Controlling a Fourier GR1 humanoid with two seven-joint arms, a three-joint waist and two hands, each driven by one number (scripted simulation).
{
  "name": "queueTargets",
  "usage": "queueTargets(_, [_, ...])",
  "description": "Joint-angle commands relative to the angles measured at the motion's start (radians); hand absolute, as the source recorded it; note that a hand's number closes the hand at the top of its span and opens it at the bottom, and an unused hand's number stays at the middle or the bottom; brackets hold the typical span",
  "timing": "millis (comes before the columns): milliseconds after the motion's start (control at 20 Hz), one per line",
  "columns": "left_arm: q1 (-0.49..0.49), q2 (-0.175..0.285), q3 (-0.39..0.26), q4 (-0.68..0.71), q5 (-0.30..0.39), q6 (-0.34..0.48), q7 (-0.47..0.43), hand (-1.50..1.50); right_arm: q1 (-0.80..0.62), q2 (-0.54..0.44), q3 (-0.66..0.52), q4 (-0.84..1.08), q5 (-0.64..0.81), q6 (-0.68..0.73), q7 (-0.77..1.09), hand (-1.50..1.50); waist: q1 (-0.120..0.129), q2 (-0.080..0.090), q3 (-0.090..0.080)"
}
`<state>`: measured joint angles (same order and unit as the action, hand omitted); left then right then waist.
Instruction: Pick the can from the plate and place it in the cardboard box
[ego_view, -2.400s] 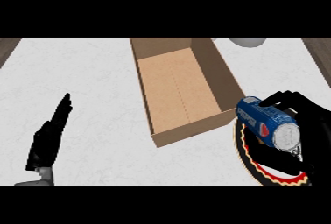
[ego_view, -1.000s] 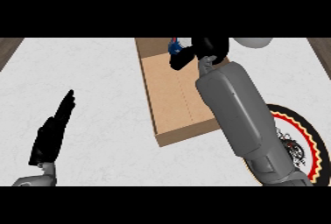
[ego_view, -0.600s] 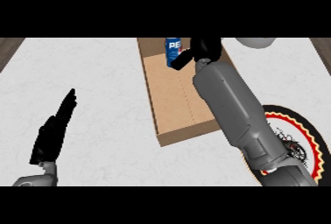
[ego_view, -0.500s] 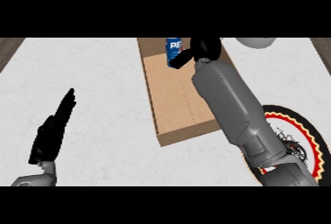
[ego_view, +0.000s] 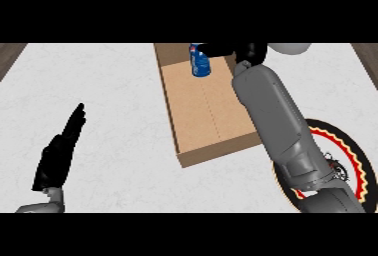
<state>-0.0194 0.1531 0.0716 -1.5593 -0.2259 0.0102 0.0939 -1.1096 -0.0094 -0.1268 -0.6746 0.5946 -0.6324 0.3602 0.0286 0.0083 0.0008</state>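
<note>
A blue cylindrical can (ego_view: 199, 64) with white lettering stood upright at the far end of the cardboard box (ego_view: 207, 115), inside its walls and off the plate (ego_view: 358, 160). The box was a long, open, tan rectangle with a plain matte floor marked by faint fold lines, lying aslant on the counter (ego_view: 111, 85), whose top was white with pale grey mottling like stone. The black right hand (ego_view: 249, 51) hung over the box's far right corner, just beside the can's upper part and apparently touching it. The view's upper edge cut the hand off, so it could not be told whether it gripped the can or had let go. Its smooth grey forearm (ego_view: 273, 115) ran along the box's right wall and hid much of the plate, a round black dish with a red and yellow wavy rim. The left hand (ego_view: 60, 152) rested at the lower left, flat and open, fingers straight. A rounded grey thing (ego_view: 294, 48) at the top edge was too cropped to identify.
</note>
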Motion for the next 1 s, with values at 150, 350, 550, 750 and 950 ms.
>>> queueTargets(150, [-0.021,0.038,0.055,0.035,0.035,-0.025,0.01,0.0,0.112,-0.047,-0.131,-0.182,-0.178,-0.032,-0.156,-1.5,-0.034,-0.008,0.0])
queueTargets(350, [0.058,0.026,0.037,-0.017,0.017,-0.014,-0.001,0.0,0.227,-0.104,-0.131,-0.336,-0.156,-0.047,-0.054,-1.5,-0.045,-0.017,-0.001])
queueTargets(550, [0.025,0.005,0.03,-0.007,0.003,0.01,0.024,0.0,0.386,-0.188,-0.165,-0.554,-0.229,0.049,-0.059,-1.5,-0.065,-0.021,0.0])
queueTargets(750, [0.007,0.012,0.034,-0.02,-0.003,0.013,0.039,0.0,0.59,-0.255,-0.208,-0.752,-0.345,0.194,-0.084,-1.5,-0.061,-0.017,0.0])
queueTargets(950, [0.025,-0.006,0.02,-0.031,0.004,0.006,0.029,0.0,0.703,-0.368,-0.286,-0.848,-0.47,0.359,-0.082,-1.5,-0.048,-0.013,0.0])
